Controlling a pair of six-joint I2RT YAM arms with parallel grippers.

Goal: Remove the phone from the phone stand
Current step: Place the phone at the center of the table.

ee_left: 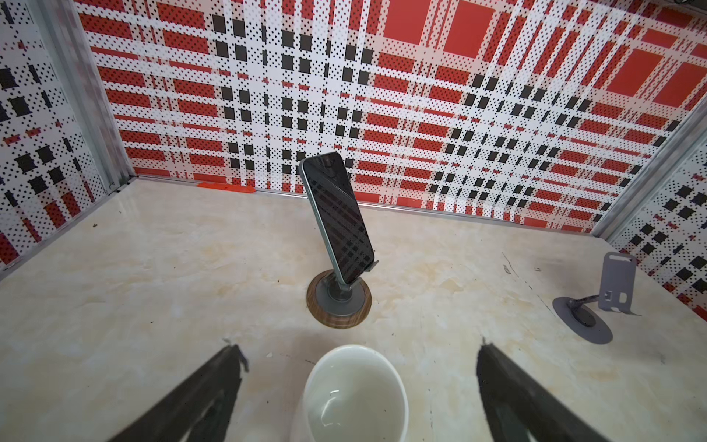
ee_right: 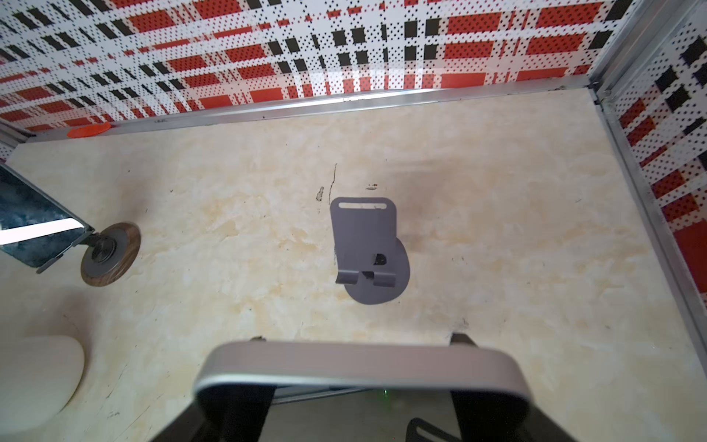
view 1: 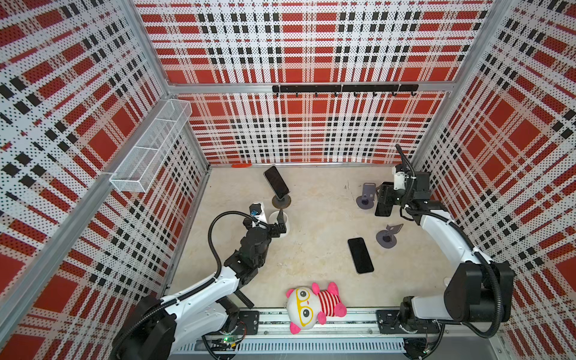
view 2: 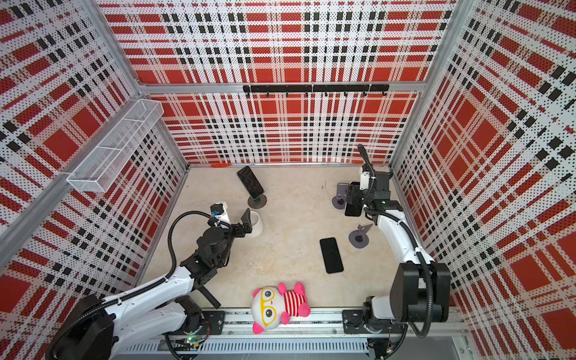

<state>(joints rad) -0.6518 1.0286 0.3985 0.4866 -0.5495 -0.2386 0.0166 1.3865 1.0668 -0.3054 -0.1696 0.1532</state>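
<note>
Right pincer [ee_right: 359, 338] is clamped across the width of the silver-edged dark phone [ee_right: 359, 363]. The phone is off and clear of the grey sheet-metal phone stand [ee_right: 363, 237], whose cradle is bare, and is held up in the air just beside it at the far right of the beige marbled desk [view 1: 318, 218]. I read this as lift done, carry-and-place pending. Next: swing the phone over open desk, lower it flat, then release, keeping off the second grey stand [view 1: 381, 235] and the black phone lying flat [view 1: 360, 255] near it. Left pincer [ee_left: 359, 346] is spread wide, holding nothing, hovering over the white ceramic cup [ee_left: 401, 390]. Ahead of it a third dark phone [ee_left: 338, 214] leans on the wood-rimmed round stand [ee_left: 338, 312]. That's likely my left side's job after: clear the cup, close on the phone's long edges, lift out of the lip.
</note>
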